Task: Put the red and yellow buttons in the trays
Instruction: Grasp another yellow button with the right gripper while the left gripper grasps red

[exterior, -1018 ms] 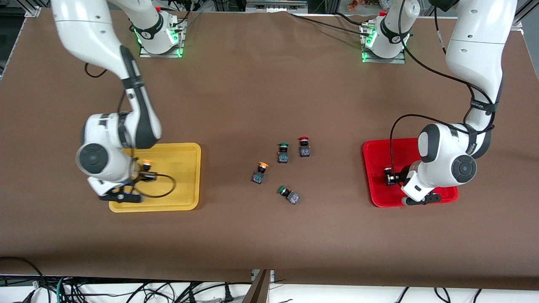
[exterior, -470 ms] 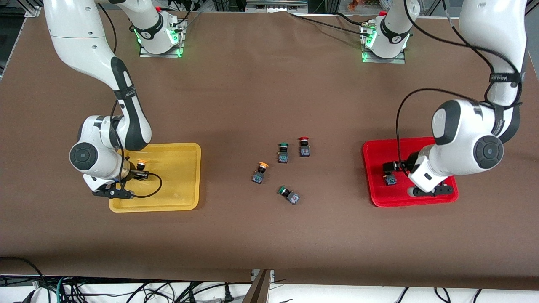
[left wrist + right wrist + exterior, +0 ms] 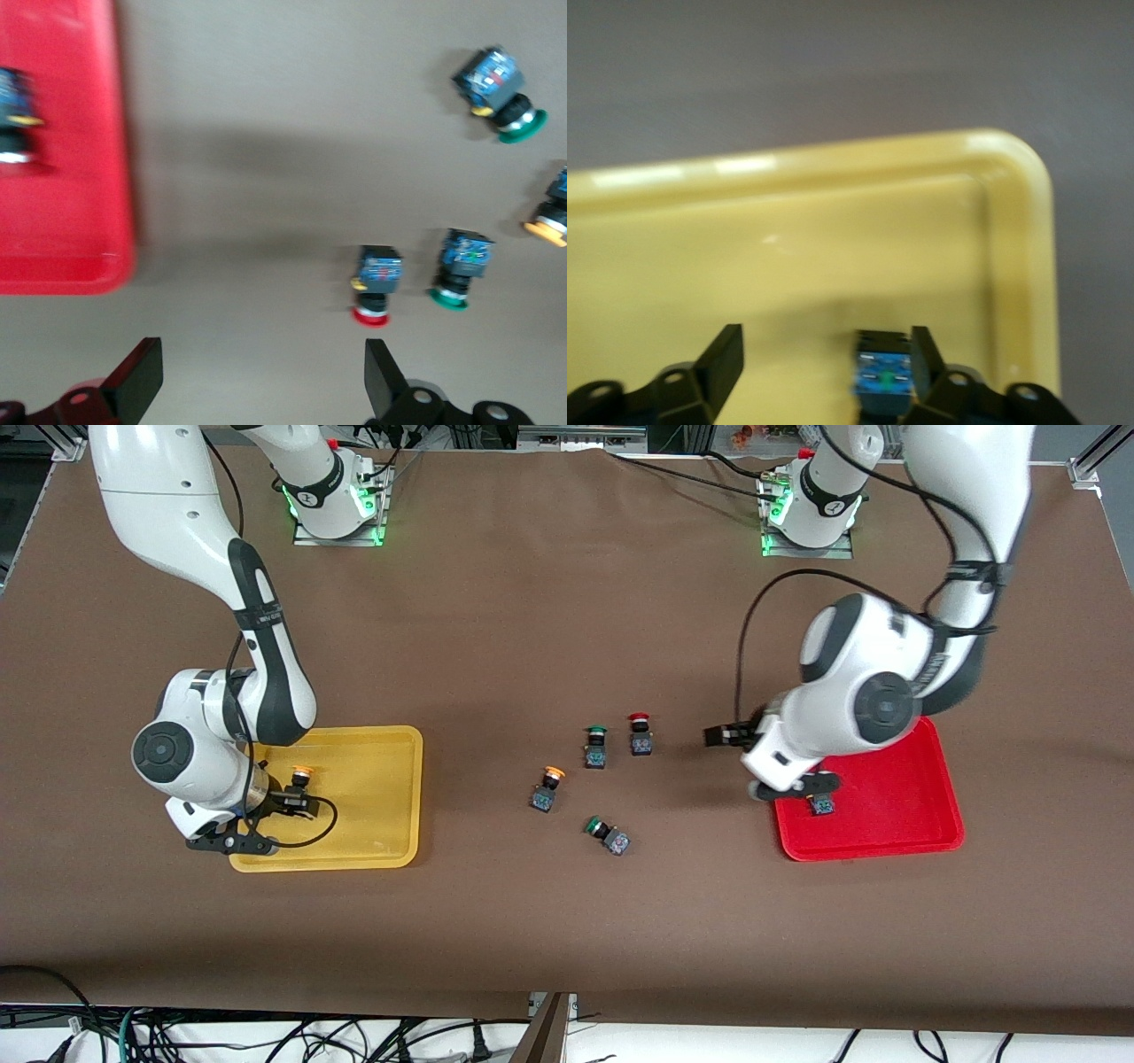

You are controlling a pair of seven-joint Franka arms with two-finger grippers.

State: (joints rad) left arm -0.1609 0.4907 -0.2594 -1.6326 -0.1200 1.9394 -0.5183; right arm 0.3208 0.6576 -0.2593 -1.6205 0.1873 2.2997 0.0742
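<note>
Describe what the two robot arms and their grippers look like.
Both arms are glossy white with dark grey joint bands and round dark caps. A black cable loops along each forearm. Their bases glow green. The left gripper and the right gripper each have black flat fingers.

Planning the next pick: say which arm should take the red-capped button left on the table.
Left. Its open gripper hangs by the red plastic tray, beside the red-capped button; the right gripper is over the yellow plastic tray.
</note>
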